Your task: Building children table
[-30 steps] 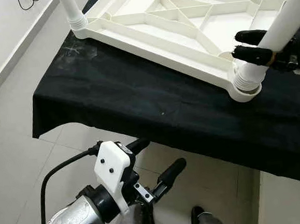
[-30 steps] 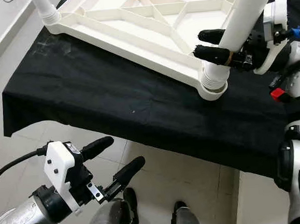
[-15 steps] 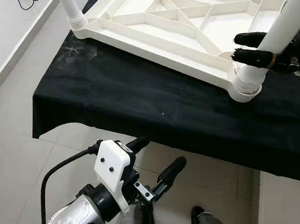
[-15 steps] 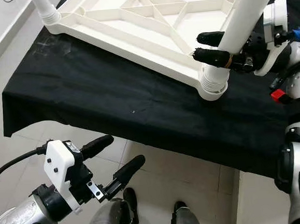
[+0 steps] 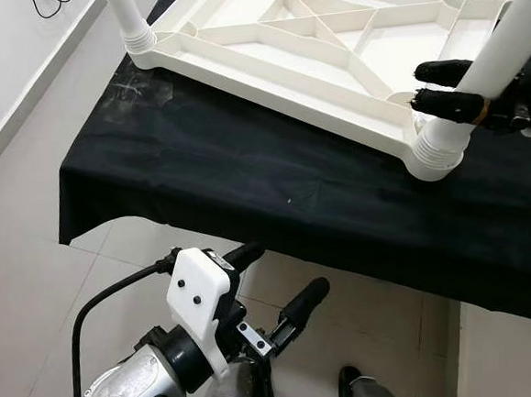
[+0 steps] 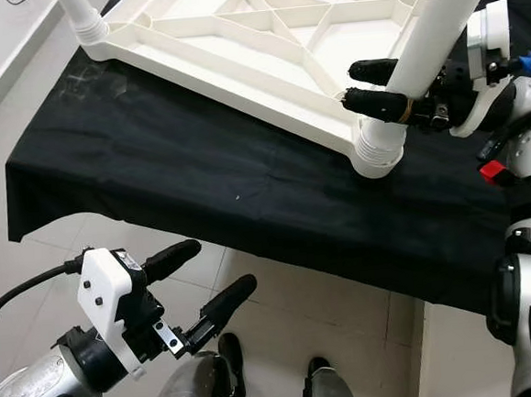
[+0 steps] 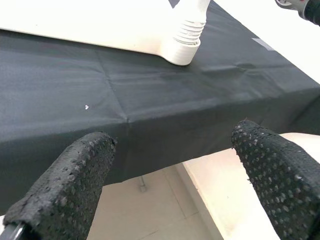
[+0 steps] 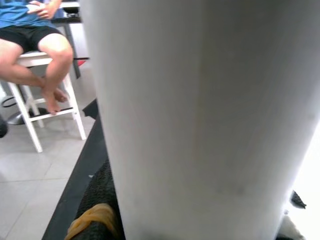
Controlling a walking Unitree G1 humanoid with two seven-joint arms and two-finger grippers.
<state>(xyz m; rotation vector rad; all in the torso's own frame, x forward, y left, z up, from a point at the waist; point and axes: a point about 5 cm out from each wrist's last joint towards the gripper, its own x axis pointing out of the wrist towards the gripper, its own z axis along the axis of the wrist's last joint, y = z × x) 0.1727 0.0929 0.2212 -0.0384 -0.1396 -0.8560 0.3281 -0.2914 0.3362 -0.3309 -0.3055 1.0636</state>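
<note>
1. At the black-draped tabletop's near right corner, the right gripper [image 6: 374, 87] clenches the white plastic tube leg [image 6: 436, 29], likely seating it in the socket.
2. Its white ribbed upturned children's table frame [image 5: 263, 47] lies there.
3. In front of the near edge, the left gripper [image 5: 277, 285] hangs released, idle.

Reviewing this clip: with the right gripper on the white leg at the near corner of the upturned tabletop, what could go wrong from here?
The right gripper grips the leg just above its ribbed base, and the leg leans; a skewed push might cross-thread or jam it in the corner socket.

That corner sits near the edge of the black-draped table, while the left gripper hangs open in front of the edge, bracing nothing, so the tabletop might slide.
</note>
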